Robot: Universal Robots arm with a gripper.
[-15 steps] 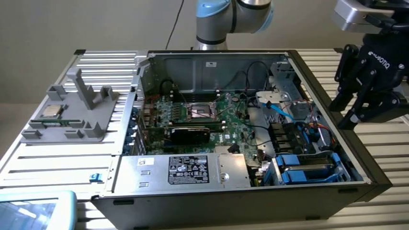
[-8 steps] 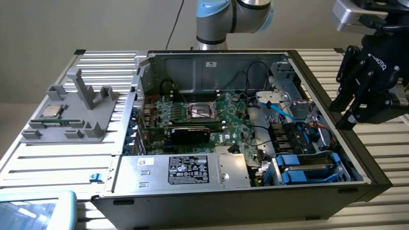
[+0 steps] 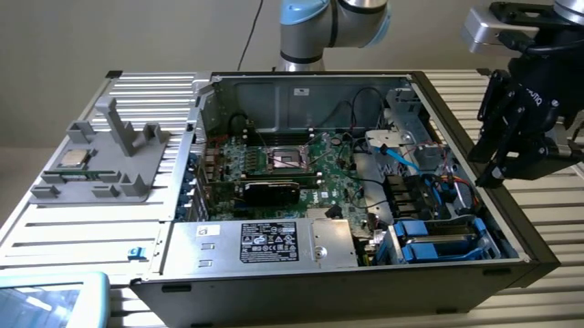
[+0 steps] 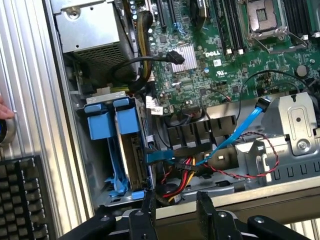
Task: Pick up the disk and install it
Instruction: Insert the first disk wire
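Exterior view: the disk sits in the drive bay at the corner of the open computer case nearest the camera and toward the exterior view's right. Blue rails hug its sides. In the wrist view the disk shows edge-on between two blue tabs, and its label cannot be made out.

Just beside the bay, a bundle of red and yellow wires lies in the case, and a blue cable runs up from them toward the metal bracket. Farther in, the case holds the green motherboard with its open CPU socket. The silver power supply with a black label sits along the case's near wall.

The end effector hangs above the case's edge on the exterior view's right, clear of the disk. In the wrist view its fingers stand apart with nothing between them.

Outside the case, on the ribbed metal counter, a grey holder carries a small square chip, well apart from the disk. A person's hand rests at the counter's edge in the wrist view.
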